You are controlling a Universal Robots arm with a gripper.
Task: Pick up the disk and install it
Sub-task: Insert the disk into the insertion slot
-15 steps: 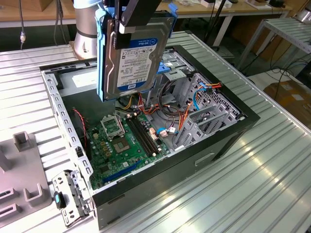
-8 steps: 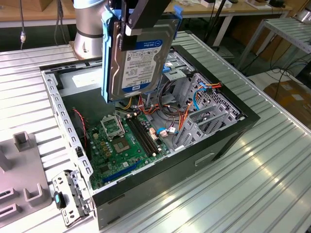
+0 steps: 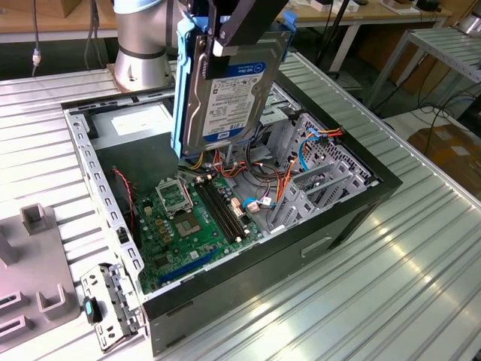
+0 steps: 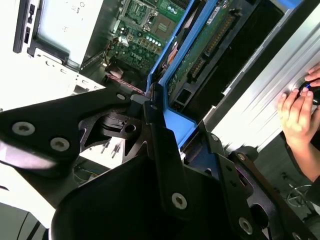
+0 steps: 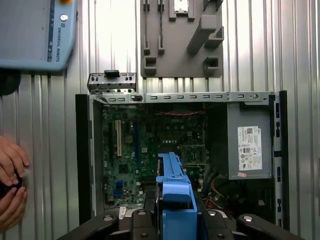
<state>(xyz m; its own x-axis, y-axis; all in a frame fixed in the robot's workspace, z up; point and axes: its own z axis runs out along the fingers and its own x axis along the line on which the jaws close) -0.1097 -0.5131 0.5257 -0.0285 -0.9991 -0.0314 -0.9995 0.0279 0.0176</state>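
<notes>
The disk, a silver hard drive with a white and blue label in blue carrier rails, hangs on edge above the open computer case. My gripper is shut on its top end from above. In the second wrist view the black fingers clamp the blue rail, and the drive's flat sides face sideways. In the first wrist view the blue carrier edge sits over the motherboard. The grey metal drive cage lies just to the exterior view's right of the disk.
Loose coloured cables lie under the disk. A grey fixture plate and a small metal bracket sit at the exterior view's left of the case. A person's hands rest on the table beside the case. The power supply fills one corner.
</notes>
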